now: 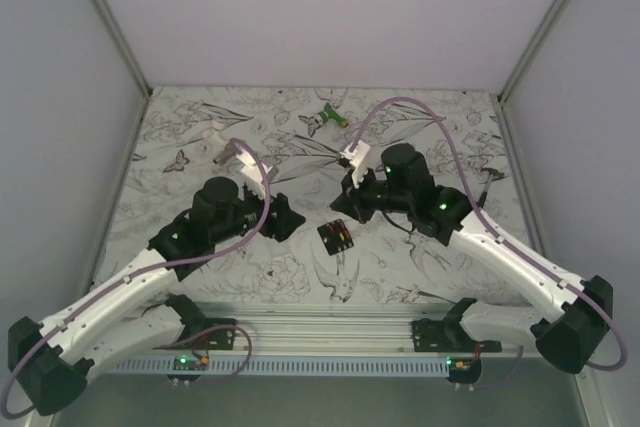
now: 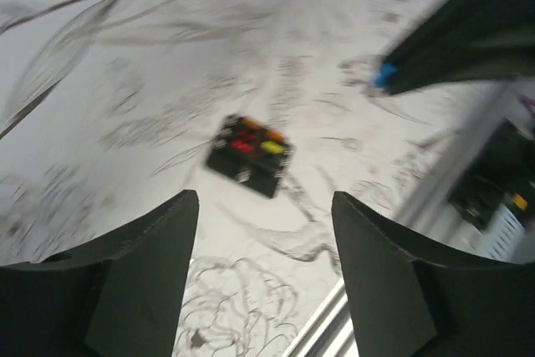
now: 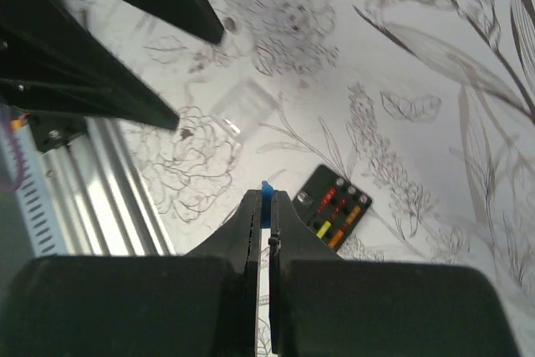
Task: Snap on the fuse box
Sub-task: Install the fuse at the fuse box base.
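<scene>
Fuse box [image 1: 336, 237]: flat on the desk [image 1: 180, 127], between your two hands and touching neither; coloured fuses face up.
Left hand [image 2: 263, 206]: jaws wide with nothing in them; your left wrist view shows the box lying beyond the fingertips.
Right hand [image 3: 266, 206]: jaws narrow, pinching a small blue piece [image 3: 266, 189]; you see that piece only in the wrist views.
Green-and-white tool [image 1: 326, 118]: at the far side of the desk; top view only.

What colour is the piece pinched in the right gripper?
The piece is blue; right wrist view shows it best.
</scene>
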